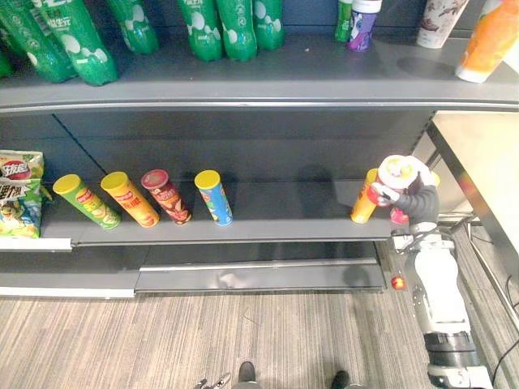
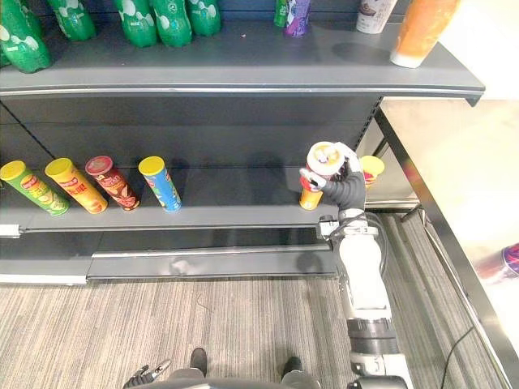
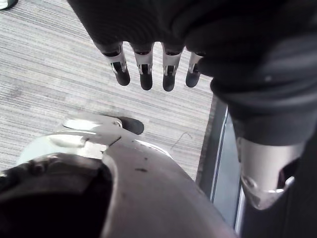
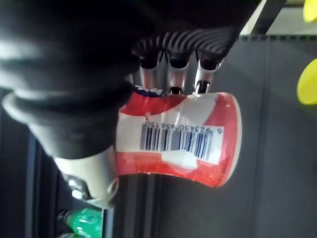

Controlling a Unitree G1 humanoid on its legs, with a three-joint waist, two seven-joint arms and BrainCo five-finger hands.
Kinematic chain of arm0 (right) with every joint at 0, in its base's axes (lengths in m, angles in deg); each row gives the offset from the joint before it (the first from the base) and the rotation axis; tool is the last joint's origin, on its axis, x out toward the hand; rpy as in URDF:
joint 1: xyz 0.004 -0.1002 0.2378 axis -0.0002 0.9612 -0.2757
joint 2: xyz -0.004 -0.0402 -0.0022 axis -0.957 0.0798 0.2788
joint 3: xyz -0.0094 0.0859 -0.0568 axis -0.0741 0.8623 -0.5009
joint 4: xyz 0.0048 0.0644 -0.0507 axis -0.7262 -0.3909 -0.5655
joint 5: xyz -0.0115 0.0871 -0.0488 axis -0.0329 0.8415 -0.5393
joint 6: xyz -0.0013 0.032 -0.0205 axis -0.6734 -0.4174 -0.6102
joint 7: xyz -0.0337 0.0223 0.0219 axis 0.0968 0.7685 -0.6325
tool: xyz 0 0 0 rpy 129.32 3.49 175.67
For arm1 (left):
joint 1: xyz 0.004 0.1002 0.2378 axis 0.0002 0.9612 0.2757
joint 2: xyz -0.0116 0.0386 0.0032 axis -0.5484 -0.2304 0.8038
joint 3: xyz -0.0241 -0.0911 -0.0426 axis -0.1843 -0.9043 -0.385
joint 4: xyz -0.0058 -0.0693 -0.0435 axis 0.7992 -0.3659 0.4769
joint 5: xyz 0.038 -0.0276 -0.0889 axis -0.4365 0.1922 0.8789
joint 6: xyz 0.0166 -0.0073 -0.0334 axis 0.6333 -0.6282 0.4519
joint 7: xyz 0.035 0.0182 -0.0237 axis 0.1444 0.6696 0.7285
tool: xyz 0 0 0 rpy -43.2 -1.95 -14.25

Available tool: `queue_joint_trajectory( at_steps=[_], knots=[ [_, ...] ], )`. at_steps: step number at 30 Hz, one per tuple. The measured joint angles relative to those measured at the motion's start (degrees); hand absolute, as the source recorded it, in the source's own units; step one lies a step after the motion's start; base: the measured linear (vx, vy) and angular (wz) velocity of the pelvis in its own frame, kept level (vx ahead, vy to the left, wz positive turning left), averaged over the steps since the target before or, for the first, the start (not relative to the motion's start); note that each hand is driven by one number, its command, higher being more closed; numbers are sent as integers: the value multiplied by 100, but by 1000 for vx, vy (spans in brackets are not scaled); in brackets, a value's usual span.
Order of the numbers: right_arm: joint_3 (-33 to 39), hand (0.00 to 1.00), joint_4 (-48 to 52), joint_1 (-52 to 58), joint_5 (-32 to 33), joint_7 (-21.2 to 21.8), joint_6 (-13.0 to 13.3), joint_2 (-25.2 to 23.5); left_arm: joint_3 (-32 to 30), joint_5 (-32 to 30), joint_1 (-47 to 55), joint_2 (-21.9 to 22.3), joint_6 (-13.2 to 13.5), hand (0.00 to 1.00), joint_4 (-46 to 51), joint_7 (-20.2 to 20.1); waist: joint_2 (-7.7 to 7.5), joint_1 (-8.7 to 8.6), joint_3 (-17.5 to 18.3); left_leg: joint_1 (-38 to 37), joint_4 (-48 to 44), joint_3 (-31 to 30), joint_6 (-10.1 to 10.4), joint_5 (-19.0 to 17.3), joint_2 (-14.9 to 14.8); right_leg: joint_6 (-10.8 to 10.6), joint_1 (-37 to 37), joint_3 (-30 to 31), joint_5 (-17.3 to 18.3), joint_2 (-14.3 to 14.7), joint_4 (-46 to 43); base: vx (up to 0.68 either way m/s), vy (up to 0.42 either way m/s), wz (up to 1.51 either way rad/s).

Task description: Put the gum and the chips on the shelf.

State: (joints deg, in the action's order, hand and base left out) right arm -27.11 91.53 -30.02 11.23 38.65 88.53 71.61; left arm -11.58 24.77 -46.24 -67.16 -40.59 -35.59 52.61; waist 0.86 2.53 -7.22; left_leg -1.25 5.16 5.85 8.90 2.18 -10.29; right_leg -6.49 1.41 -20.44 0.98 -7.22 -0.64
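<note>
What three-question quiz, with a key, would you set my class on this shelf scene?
1. True or false: the right hand holds a red and white can.
2. The green bottles stand on: A the upper shelf; B the floor; C a trolley.
3. Fill in: the blue can on the lower shelf has a ___ lid.
Key: 1 true; 2 A; 3 yellow.
</note>
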Motion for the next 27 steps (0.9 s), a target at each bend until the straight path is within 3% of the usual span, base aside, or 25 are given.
queue_joint_trajectory(
  at_steps=[9,24,27],
  knots=[
    [-440,100,-31,-1038,214,57,-86,244,-2,-52,6,-2,-11,0,-40,-16,-12,121,7,-112,13,131,-6,3,-27,30,25,165,-21,42,2,-4,-2,-7],
    [-649,100,-530,-2465,491,-61,-109,605,1,-36,59,-78,-75,0,-40,-22,-155,147,95,-190,52,156,-2,29,-107,59,79,220,-40,128,15,1,-1,0],
    [-670,100,-721,-2752,561,-69,-213,713,1,-32,60,-89,-77,0,-38,-24,-176,158,106,-182,55,162,4,33,-131,90,78,228,-64,159,50,0,0,0]
  ],
)
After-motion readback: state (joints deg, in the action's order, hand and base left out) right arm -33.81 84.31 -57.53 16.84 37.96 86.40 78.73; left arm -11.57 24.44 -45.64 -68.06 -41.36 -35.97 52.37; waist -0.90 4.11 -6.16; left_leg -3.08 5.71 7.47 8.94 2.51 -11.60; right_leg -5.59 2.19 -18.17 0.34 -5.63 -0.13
